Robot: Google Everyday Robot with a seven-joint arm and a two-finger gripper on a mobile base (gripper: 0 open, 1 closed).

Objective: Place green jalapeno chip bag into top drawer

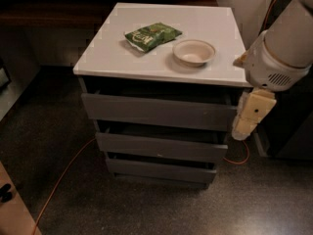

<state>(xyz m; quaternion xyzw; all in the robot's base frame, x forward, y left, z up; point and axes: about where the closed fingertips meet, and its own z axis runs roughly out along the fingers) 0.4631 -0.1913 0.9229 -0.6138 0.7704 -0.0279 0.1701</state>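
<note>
The green jalapeno chip bag (152, 35) lies flat on the white cabinet top (122, 58), left of a beige bowl. The top drawer (156, 112) is the uppermost grey front under the white top, with a dark gap above it. My gripper (250, 115) hangs from the white arm (283, 48) at the cabinet's right front corner, level with the top drawer's right end. It is far to the right of the bag and holds nothing that I can see.
A beige round bowl (194, 52) stands right of the bag. Two narrower grey drawers (161, 147) sit below the top one. An orange cable (63, 177) runs across the dark floor. Dark furniture (293, 131) stands to the right.
</note>
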